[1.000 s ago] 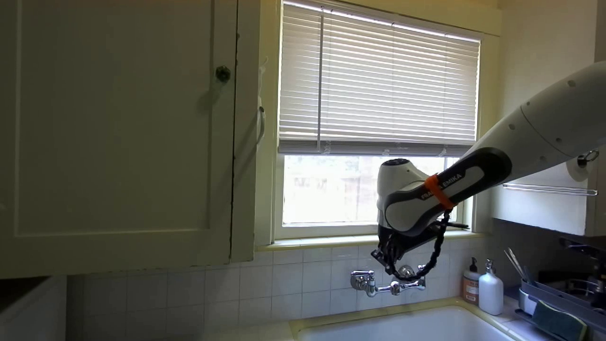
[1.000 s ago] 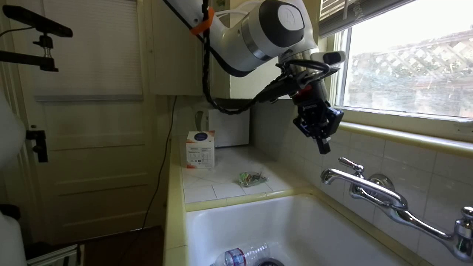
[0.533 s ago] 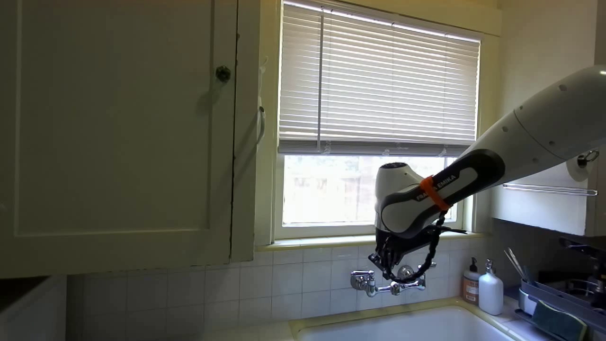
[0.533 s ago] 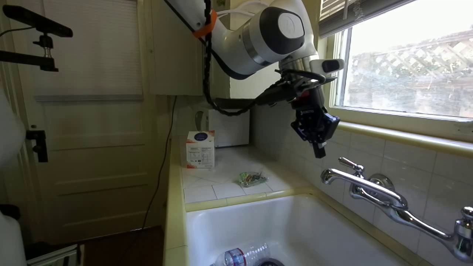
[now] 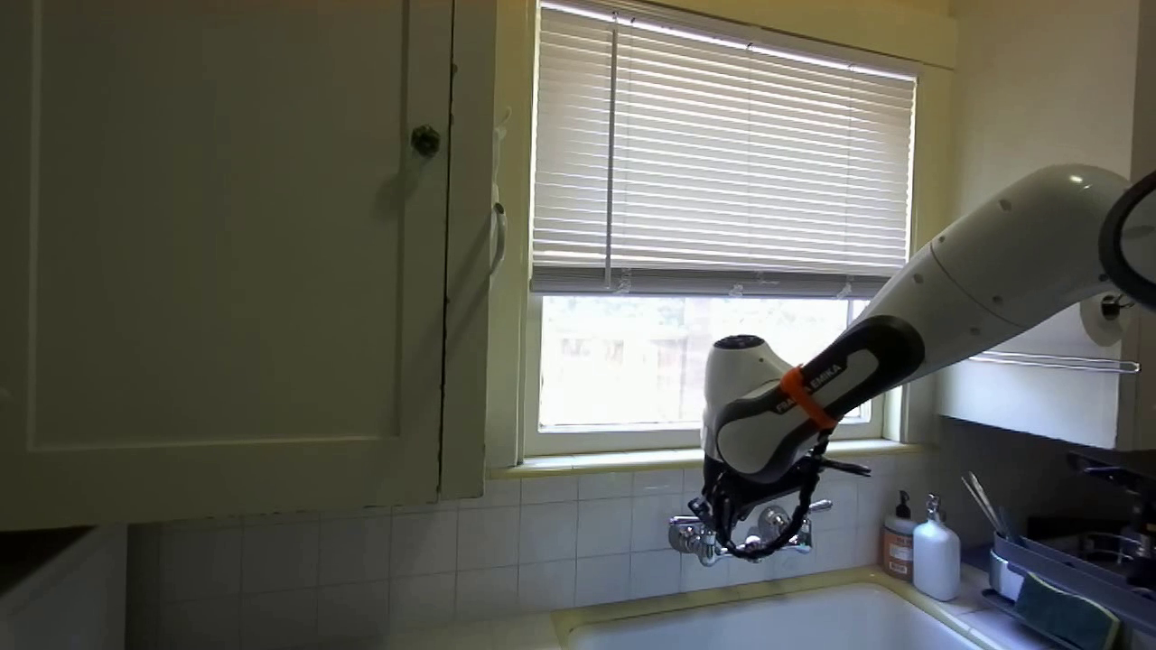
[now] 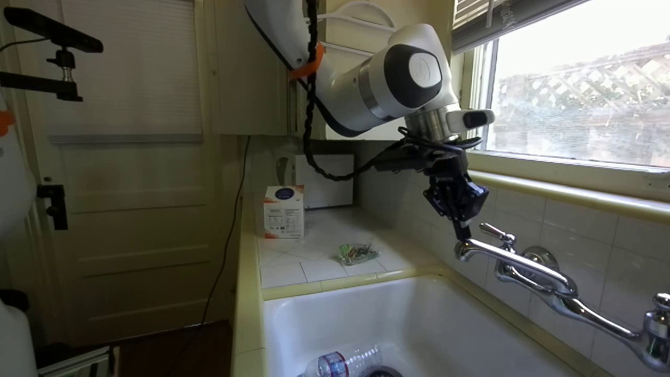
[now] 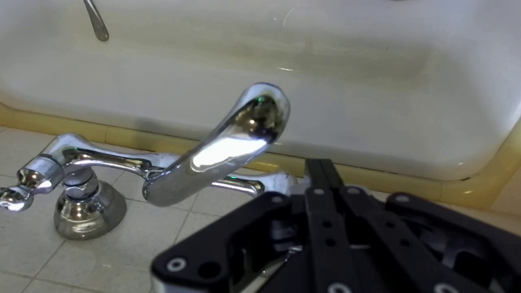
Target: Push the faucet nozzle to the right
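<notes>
Gripper (image 7: 320,166) was closed, jaws tog., angled down & in close! I had the chrome faucet nozzle (image 7: 220,150) just L of it in wrist view, slim gap showing betw. them. Tap handle (image 7: 16,198) sat farther L; below it, in an exterior view: white sink (image 6: 419,303), clear bottle (image 6: 337,365) inside.

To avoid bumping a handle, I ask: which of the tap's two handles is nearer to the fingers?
The handle just right of the fingers in an exterior view; the other handle sits at that view's right edge, past the faucet nozzle.
</notes>
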Robot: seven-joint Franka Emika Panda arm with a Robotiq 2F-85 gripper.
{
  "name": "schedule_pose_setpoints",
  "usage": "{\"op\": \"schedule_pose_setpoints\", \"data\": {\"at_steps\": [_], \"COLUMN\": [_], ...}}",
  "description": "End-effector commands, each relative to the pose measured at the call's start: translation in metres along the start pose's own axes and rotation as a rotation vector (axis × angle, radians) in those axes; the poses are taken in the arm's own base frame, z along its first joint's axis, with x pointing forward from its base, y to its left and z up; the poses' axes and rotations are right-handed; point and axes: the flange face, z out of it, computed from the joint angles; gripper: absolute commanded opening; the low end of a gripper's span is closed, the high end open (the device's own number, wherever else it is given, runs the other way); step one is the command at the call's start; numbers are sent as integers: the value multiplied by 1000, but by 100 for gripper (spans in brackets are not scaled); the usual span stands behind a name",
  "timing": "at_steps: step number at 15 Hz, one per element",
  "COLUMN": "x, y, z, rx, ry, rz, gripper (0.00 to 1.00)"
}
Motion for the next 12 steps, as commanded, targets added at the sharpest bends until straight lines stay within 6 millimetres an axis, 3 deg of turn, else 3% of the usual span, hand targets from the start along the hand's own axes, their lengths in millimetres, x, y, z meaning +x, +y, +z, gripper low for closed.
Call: {"op": "schedule_pose_setpoints", "data": {"at_steps": [1,8,12], "x": [13,17,18], "y": [1,33,35], "z": [21,32,35], "rx": [-36,-183,-224], "ry": [16,-55,-125], "rz": [37,73,77], "gripper": [0,0,0]}}
